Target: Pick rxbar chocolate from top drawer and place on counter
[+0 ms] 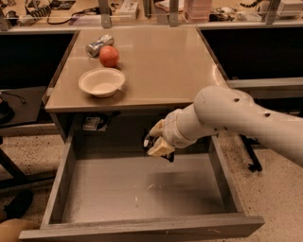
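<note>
Nearest the camera, the top drawer (142,229) stands pulled out wide, its flat front panel running across the bottom of the view and its tall grey sides framing a scuffed floor that bears a few pale marks and a soft shadow. Above that floor, toward the back of the drawer and just under the front edge of the tabletop, hangs the gripper (158,146), clear of the floor and angled down to the left. Its cream-coloured fingers (160,148) are drawn close together on the rxbar chocolate (168,156), whose glossy black wrapper pokes out at both sides of the nearer pad, so the bar is lifted inside the drawer and touches neither the floor nor the walls. Behind the gripper, the thick white arm (227,113) reaches in from the right, passing over the drawer's right wall. A small pale label (92,124) sits on the dark panel at the drawer's back left. Farther on lies the counter (161,61), smooth and tan, with a shallow white bowl (102,82) near its front left. Just behind the bowl rests a red apple (109,56), and touching or nearly touching it, a silver can (99,45) lies on its side. Beyond the counter, a cluttered far bench (142,12) crosses the top.
</note>
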`<state>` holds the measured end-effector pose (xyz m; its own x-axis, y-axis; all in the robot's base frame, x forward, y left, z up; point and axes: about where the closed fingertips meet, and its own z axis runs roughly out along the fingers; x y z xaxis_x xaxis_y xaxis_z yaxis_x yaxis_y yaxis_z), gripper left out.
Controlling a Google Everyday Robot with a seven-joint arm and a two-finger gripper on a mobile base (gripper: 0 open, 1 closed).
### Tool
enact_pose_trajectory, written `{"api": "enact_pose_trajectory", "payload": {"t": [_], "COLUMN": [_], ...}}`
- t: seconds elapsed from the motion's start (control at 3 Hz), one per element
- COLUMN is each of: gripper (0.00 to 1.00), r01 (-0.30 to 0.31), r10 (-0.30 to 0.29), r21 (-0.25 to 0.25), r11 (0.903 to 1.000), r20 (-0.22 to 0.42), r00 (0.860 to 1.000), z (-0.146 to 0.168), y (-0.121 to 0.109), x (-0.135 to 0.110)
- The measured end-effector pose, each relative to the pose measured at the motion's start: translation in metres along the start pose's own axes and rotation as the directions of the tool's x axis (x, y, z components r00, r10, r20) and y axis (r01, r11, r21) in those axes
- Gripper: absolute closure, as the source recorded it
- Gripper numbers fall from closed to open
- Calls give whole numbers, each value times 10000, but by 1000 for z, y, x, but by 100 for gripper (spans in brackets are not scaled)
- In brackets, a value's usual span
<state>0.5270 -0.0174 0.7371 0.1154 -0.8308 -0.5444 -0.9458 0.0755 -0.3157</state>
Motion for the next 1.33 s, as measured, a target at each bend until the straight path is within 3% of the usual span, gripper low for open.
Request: {"api": "enact_pose_trajectory", "payload": {"t": [0.33,1.0,1.33], "gripper": [100,100,100], "r01": [1157,1348,1722], "r10": [-1136,-1323,-1660], "r21": [1172,1436,2074], "r11": [9863,9804,9630], "r20": [-246,-272,-473], "r00": [9932,9908,9850], "z": [-71,-84,-93], "y": [-31,-38,-64], "x": [-50,-61,-69]}}
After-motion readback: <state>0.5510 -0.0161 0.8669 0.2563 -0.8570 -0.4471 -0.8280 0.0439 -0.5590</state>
